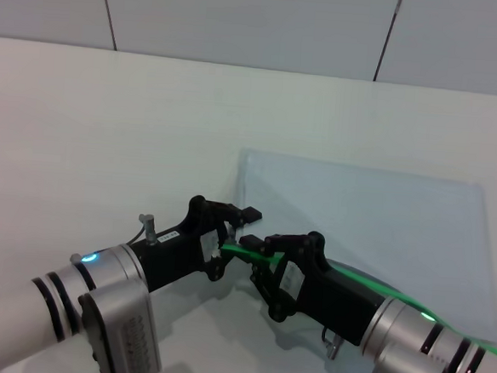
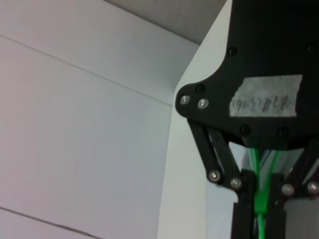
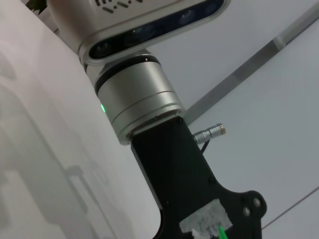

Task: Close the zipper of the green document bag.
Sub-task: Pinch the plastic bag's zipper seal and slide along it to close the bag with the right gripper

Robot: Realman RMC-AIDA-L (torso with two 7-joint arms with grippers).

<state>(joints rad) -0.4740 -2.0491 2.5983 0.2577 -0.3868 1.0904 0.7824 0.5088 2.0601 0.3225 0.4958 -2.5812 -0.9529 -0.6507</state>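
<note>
The green document bag (image 1: 373,229) lies flat on the white table to my right. It is a pale translucent pouch. The zipper (image 1: 261,255) is a bright green strip along its near edge. Both black grippers meet at the strip's left end. My right gripper (image 1: 251,246) reaches in from the right and sits on the strip. In the left wrist view its fingers (image 2: 245,214) are pinched shut around the green zipper (image 2: 259,206). My left gripper (image 1: 239,224) comes in from the left, at the bag's near left corner. The slider tab is hidden between the grippers.
The white table (image 1: 108,125) stretches to the left and behind the bag. A panelled wall (image 1: 243,15) stands at the table's far edge. In the right wrist view a silver arm link (image 3: 139,94) carries a black gripper body.
</note>
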